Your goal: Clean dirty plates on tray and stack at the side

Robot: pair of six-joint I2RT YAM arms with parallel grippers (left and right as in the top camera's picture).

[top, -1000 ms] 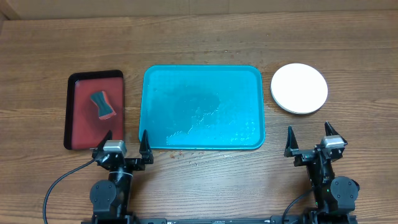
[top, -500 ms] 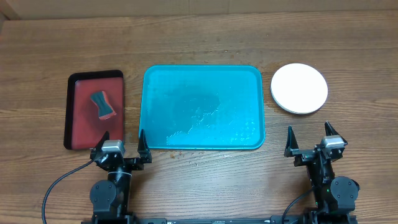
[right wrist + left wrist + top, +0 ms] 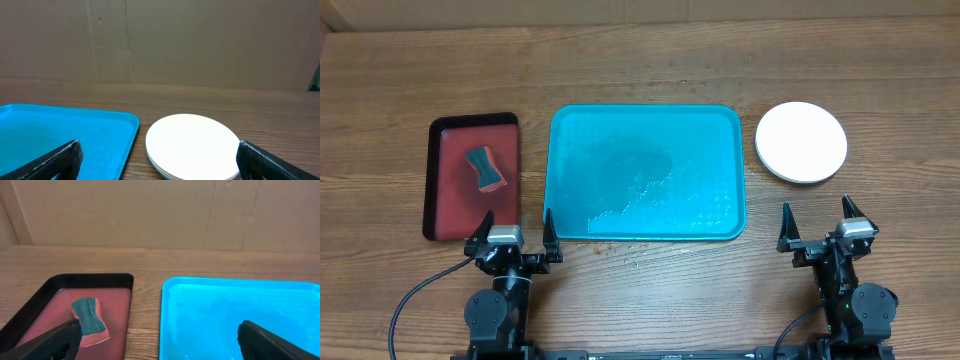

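The left pincer (image 3: 517,216) and right pincer (image 3: 816,206) stand wide open, holding nothing, at the near edge of the surface (image 3: 670,290).

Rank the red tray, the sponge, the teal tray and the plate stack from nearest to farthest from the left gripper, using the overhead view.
1. The red tray and teal tray, flanking the left gripper: too close to call.
2. The sponge, in the red tray.
3. The plate stack, far right.
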